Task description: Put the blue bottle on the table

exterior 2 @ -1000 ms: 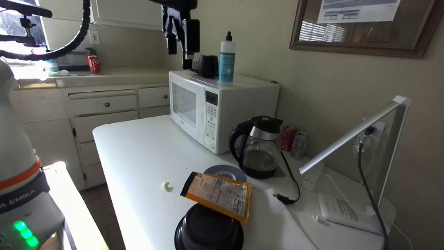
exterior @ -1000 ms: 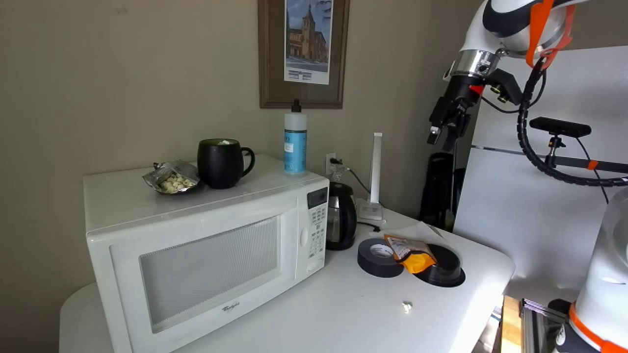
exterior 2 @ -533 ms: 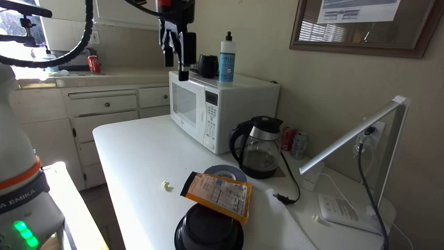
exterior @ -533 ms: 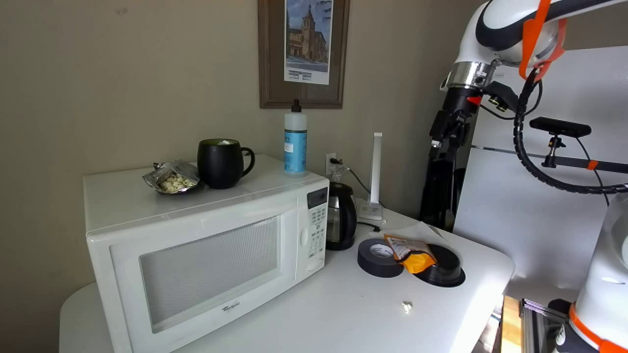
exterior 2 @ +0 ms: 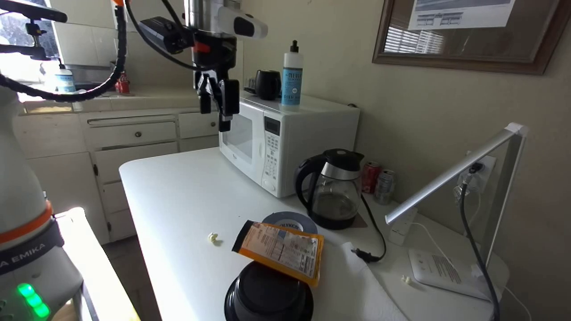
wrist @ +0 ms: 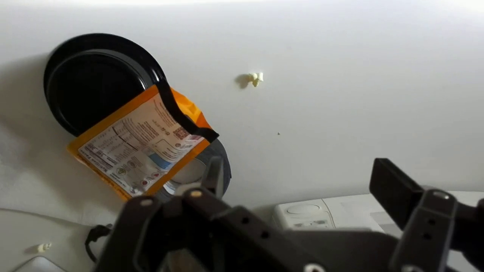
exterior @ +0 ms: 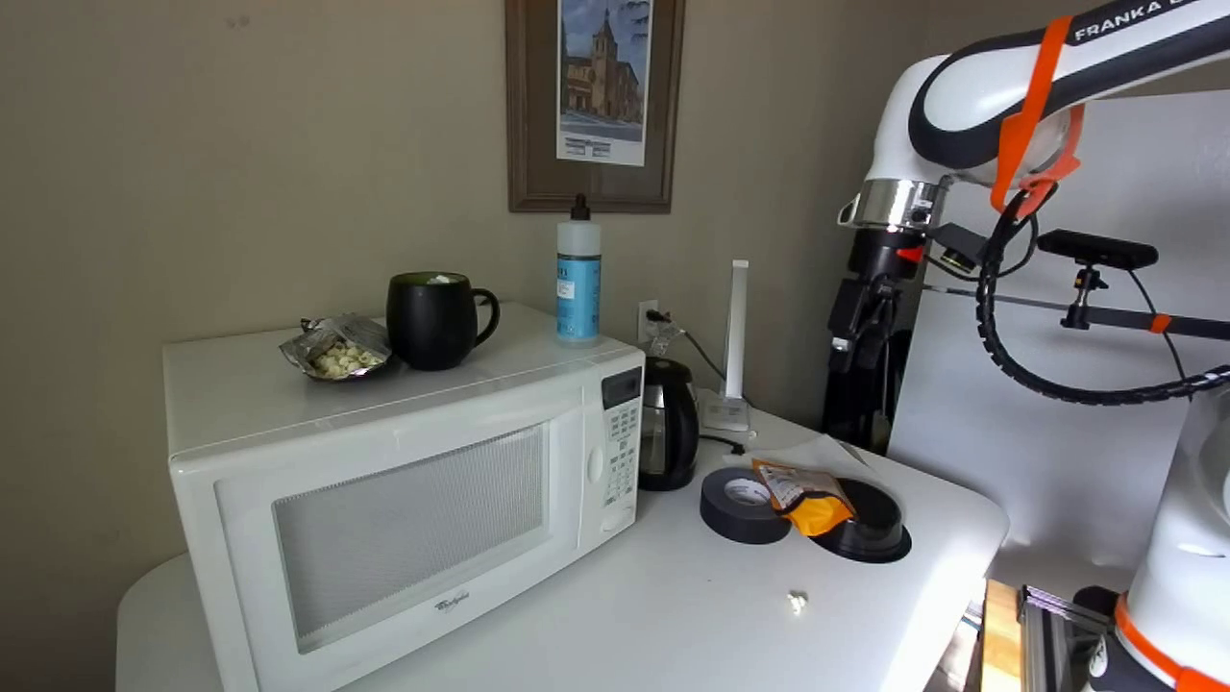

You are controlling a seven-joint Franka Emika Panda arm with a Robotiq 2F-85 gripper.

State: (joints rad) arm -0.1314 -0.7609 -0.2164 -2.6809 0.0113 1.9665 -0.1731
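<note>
The gripper (wrist: 304, 176) hangs over the table (exterior 2: 178, 191), its black, blocky fingers pointing down and parted wide; smooth white surface shows through the gap between them. The blue bottle (exterior 2: 292, 87) stands upright atop the white microwave (exterior: 413, 529), well apart from the fingers: a slim cylinder with a blue label, pale translucent shoulders and a black nozzle. In an exterior view it appears between the gripper and a rounded black mug (exterior: 432, 322). Below the gripper, to the left in the wrist view, a shiny orange pouch (wrist: 140, 145) rests on a glossy black round dish (wrist: 90, 83) and overlaps a thick roll of grey tape (exterior: 740, 521). A puffed crumb (wrist: 255, 78) lies near them. A glass kettle (exterior 2: 337, 200) with a black handle stands just beside the microwave.
</note>
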